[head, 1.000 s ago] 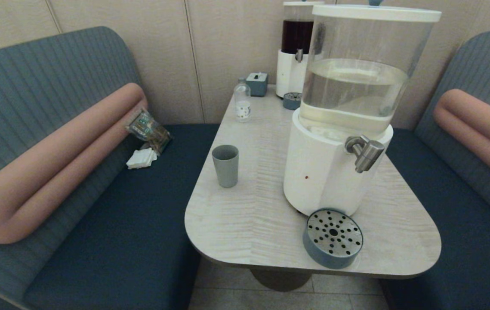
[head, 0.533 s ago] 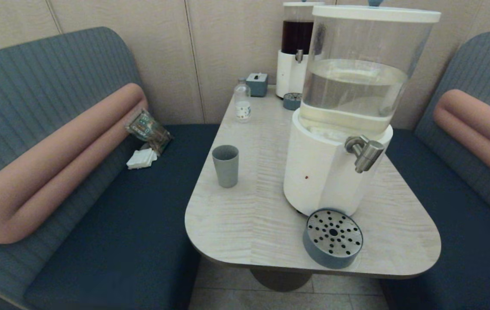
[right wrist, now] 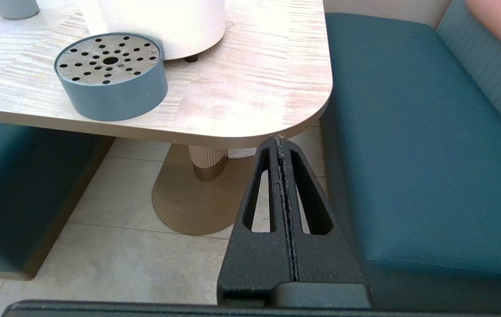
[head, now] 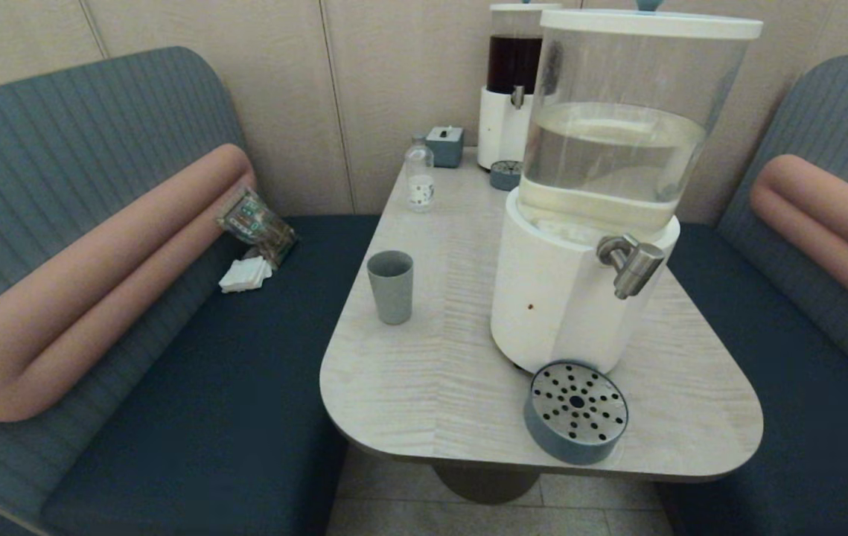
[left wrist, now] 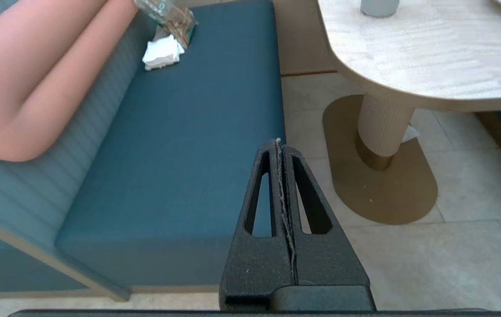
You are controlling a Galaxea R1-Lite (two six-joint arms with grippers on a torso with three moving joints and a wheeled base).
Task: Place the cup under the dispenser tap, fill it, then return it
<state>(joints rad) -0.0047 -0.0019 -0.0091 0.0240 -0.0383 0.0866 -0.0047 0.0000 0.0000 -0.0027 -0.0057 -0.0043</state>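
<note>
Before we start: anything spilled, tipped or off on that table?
No spill or tipping shows. The cup stands upright on the table, apart from the dispenser. One oddity: the drip tray sits at the table's near edge, seemingly offset from the dispenser tap. Off the table, a snack packet and napkins lie on the left bench.
</note>
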